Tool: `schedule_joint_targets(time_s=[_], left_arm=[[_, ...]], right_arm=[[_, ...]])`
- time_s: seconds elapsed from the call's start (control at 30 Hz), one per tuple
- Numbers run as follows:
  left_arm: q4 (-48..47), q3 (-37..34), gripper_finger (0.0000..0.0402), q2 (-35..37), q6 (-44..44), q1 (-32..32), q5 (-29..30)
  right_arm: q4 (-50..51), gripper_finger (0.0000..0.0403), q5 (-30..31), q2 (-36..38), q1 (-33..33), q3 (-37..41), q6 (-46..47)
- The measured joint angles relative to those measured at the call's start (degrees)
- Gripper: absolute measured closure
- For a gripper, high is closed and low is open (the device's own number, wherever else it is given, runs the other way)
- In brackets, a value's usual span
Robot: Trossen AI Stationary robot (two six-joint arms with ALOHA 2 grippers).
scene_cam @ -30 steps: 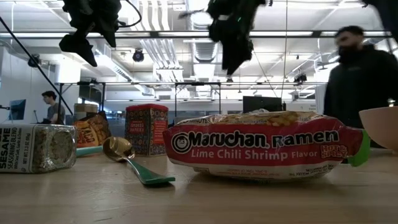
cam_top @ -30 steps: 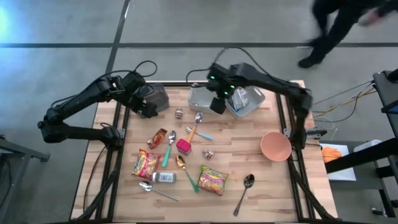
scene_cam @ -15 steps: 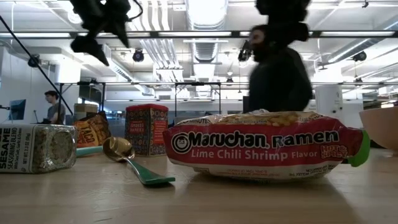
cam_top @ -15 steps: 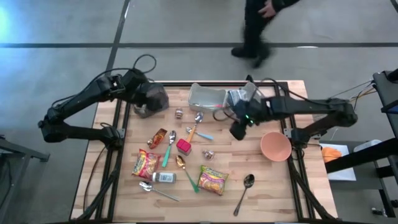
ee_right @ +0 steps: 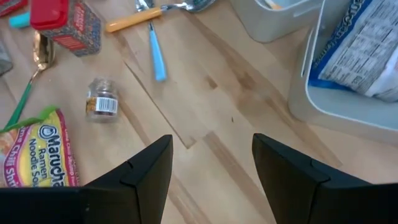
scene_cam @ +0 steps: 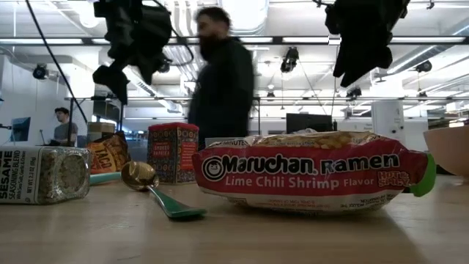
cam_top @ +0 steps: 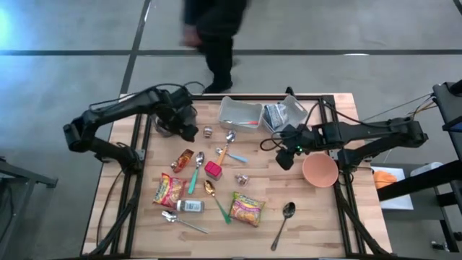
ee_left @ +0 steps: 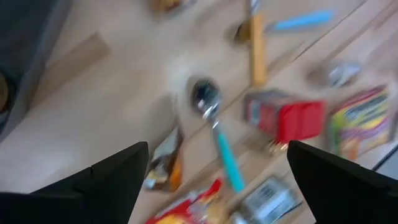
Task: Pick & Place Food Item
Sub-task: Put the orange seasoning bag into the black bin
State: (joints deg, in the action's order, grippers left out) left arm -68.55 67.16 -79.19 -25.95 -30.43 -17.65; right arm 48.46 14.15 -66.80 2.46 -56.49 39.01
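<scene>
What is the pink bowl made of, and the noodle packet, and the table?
The bowl looks like matte plastic, maybe ceramic: smooth, even pink. The noodle packet is glossy printed plastic film, crinkled and shiny. The table is pale wood, planks and grain showing.

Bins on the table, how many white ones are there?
2. One bin sits at the far edge, mid-table; the second bin is just right of it, holding a packet.
</scene>
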Motion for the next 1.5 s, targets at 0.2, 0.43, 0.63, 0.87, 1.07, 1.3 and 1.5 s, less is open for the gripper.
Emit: schedule_joint_targets(time_s=[0.2,0.43,0.63,0.87,1.07,1.3,1.5], left_arm=[[-0.3,0.0,0.0015,-2.7,3.2,2.9,2.9],[-1.2,0.0,0.0015,-2.5,3.4,7.5,3.2],[-2.2,-0.7,0.0015,-1.1,3.5,14.3,9.2],[3.3,-11.7,0.0015,7.0,-6.9,21.9,16.8],[16.0,-24.3,0.0015,15.9,-15.1,22.8,17.7],[19.0,-32.4,0.0015,20.3,-15.7,22.9,18.2],[23.1,-35.7,0.0015,20.2,-14.6,22.9,19.2]], right_arm=[[-0.1,0.0183,1.5,0.9,0.0,-0.3,-3.2],[0.1,0.0183,2.6,1.2,0.0,0.1,-4.7],[0.1,0.0183,2.6,1.2,0.0,0.6,-4.9],[0.0,0.0183,2.5,1.2,0.0,0.6,-4.7],[-1.2,0.0183,2.4,1.2,0.0,0.6,-5.6],[-1.7,0.0183,1.9,1.2,0.0,0.6,-5.6],[-3.3,0.0183,1.2,1.1,0.0,0.6,-5.6]])
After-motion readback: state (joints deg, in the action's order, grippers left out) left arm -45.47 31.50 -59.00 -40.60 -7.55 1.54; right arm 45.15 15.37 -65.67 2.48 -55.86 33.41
